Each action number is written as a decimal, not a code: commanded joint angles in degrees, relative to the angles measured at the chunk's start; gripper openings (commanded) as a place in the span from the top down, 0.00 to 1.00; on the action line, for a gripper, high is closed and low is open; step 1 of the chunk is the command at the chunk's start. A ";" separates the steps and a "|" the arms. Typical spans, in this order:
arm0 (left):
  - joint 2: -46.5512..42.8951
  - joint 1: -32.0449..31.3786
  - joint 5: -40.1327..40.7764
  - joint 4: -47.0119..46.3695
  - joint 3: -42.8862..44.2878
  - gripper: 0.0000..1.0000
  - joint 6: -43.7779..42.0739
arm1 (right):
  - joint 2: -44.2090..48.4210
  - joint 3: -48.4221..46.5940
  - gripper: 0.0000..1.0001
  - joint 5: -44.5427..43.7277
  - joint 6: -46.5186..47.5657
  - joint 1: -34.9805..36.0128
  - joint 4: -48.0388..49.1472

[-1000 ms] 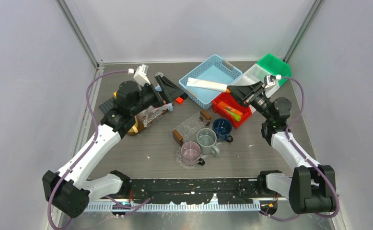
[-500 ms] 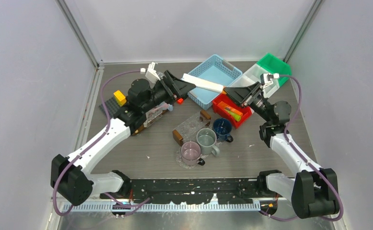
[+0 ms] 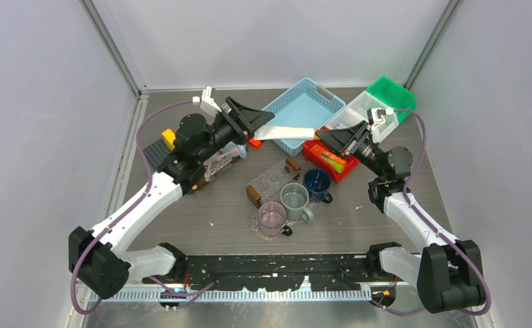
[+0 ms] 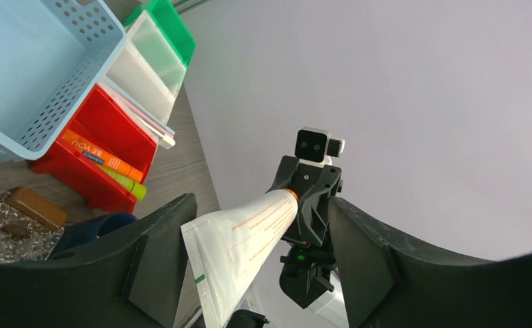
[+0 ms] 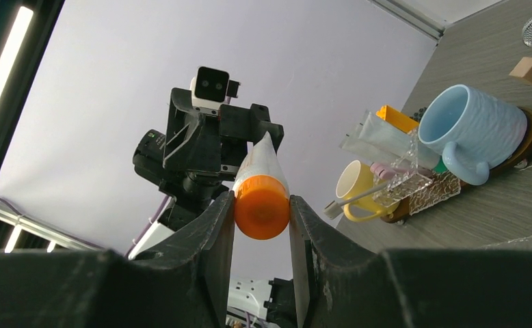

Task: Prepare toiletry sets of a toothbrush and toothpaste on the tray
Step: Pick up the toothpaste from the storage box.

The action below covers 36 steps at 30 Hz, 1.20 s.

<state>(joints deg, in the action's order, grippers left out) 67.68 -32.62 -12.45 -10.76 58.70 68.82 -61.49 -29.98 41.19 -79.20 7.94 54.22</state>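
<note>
We hold the white toothpaste tube (image 3: pixel 287 132) in mid-air at the upper middle of the top view, above the near rim of the blue basket (image 3: pixel 303 102). Our right claw (image 3: pixel 323 136) pinches its orange cap (image 5: pixel 261 215). Our left claw (image 3: pixel 262 127) stands wide around the flat crimped end (one finger close, a gap at the other). To pass it well, we should centre that end, close the left firmly, and only then loosen the right, before heading for the clear tray (image 3: pixel 271 179) on the desk (image 3: pixel 202 205).
</note>
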 commanded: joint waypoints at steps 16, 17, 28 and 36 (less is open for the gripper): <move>-3.30 -0.69 -1.02 0.91 -4.01 0.43 2.88 | 1.84 0.72 0.99 -2.26 2.78 0.40 6.59; -3.34 -0.68 -0.92 0.72 -3.78 0.46 2.98 | 2.04 0.89 0.99 -2.01 3.25 0.40 6.27; -3.61 -0.69 -1.57 -0.55 -2.11 1.00 3.24 | 4.01 2.68 0.95 -1.07 6.74 1.12 3.65; -7.50 -0.63 2.65 13.64 4.78 1.00 -7.51 | 5.33 1.60 0.25 -1.99 13.70 3.51 -8.91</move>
<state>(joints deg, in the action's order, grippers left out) 63.92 -33.12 -12.80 -4.29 56.07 69.80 -57.69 -26.68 39.92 -71.61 9.96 52.03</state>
